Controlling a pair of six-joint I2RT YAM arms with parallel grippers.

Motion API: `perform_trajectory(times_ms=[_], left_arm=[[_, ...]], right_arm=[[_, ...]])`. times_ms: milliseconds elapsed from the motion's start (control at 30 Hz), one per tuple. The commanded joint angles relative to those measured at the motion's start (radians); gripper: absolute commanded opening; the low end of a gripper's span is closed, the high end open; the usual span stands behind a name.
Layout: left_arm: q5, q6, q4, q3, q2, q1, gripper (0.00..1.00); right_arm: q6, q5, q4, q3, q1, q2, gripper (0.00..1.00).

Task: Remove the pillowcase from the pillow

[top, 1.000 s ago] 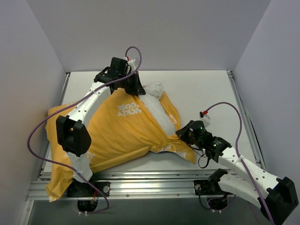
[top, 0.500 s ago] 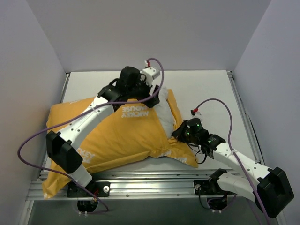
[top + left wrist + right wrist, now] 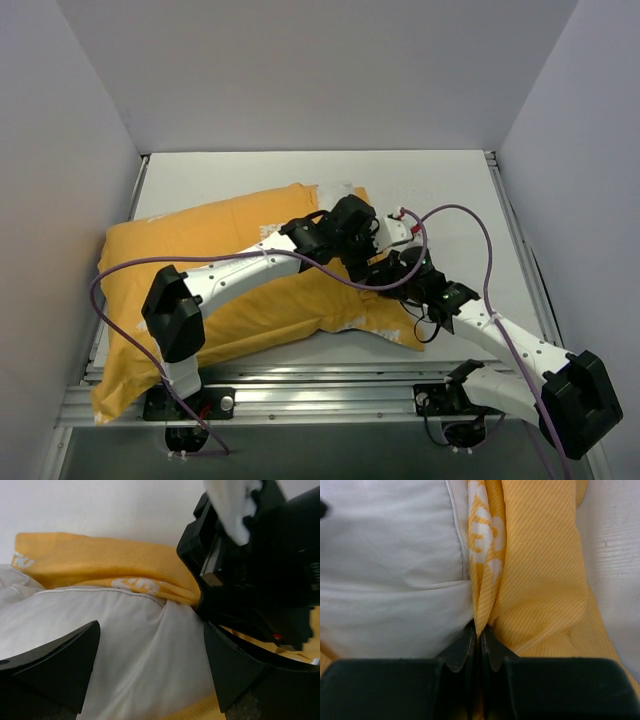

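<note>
The yellow-orange pillowcase [image 3: 210,250] lies across the table with the pillow inside it. At its right end the white pillow [image 3: 125,640] bulges out of the opening, and the yellow hem [image 3: 100,560] runs just behind it. My left gripper [image 3: 151,632] is open, with one jaw on each side of that white bulge and nothing pinched. From above, the left gripper [image 3: 368,248] sits right next to my right gripper [image 3: 392,272]. The right gripper [image 3: 481,632] is shut on a fold of the pillowcase edge [image 3: 540,580], with the pillow [image 3: 390,555] to its left.
A bare strip of white table [image 3: 450,190] lies to the right of the pillow. Grey walls close in the left, back and right sides. An aluminium rail [image 3: 300,400] runs along the near edge by the arm bases. Purple cables [image 3: 470,225] loop over both arms.
My left gripper opened and swung from the far side of the pillow down to its right end, beside the right gripper. The pillowcase settled flatter. The right gripper kept its grip.
</note>
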State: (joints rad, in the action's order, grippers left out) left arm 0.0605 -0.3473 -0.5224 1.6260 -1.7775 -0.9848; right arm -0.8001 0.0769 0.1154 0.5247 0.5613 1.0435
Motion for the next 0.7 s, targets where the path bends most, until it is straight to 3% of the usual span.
perform_trajectory(times_ms=[0,233,333,433,500,533,667], left_arm=[[-0.039,-0.079,-0.039,0.037,-0.051,0.009,0.93],[-0.03,-0.027,-0.108,0.031,-0.137,0.031,0.94],[-0.022,0.007,-0.108,0.008,-0.152,0.046,0.89],[0.002,0.033,-0.102,-0.015,-0.155,0.072,0.55],[0.035,0.041,-0.097,-0.018,-0.145,0.1,0.11],[0.035,0.048,-0.087,-0.02,-0.135,0.112,0.03],[0.084,0.068,-0.096,0.001,-0.065,0.181,0.02]], right_arm=[[0.035,-0.003,0.017,0.031,-0.021,0.004,0.0],[0.045,-0.042,-0.045,0.024,-0.061,-0.037,0.0],[0.044,-0.063,-0.069,0.02,-0.08,-0.066,0.0],[0.044,-0.109,-0.108,0.023,-0.087,-0.092,0.0],[0.045,-0.123,-0.117,0.029,-0.089,-0.106,0.0],[0.047,-0.132,-0.161,0.032,-0.092,-0.108,0.01],[0.033,-0.215,-0.252,0.054,-0.115,-0.1,0.0]])
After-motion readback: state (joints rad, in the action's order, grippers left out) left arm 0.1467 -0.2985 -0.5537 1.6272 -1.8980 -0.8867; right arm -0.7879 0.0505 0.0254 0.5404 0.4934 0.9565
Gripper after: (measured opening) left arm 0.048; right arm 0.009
